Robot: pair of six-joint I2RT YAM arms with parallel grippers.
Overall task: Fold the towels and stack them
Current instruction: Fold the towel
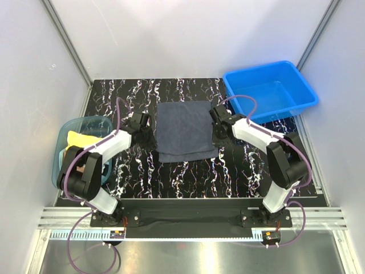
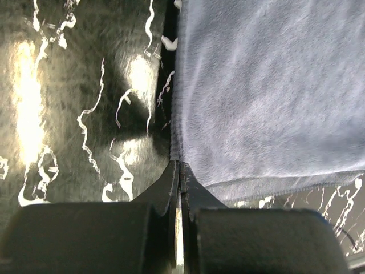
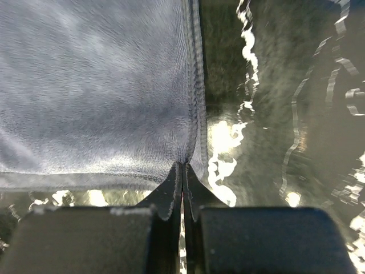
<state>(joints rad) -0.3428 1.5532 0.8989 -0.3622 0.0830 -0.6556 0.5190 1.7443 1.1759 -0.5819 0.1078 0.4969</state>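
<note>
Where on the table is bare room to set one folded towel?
Bare table: the near strip between the dark towel and the arm bases, and the far strip left of the blue bin. Crowded: towel sides, at the left gripper and right gripper.

the towel (image 1: 183, 130) lies between my left gripper (image 2: 179, 166) and right gripper (image 3: 182, 166); tub (image 1: 61, 151) left of my left, bin (image 1: 256, 69) beyond my right.

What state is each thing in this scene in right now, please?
slate-blue towel, lying flat
left gripper, shut on the towel's left edge
right gripper, shut on the towel's right edge
yellow towel, bunched inside the teal tub
blue bin, upright, empty
</note>
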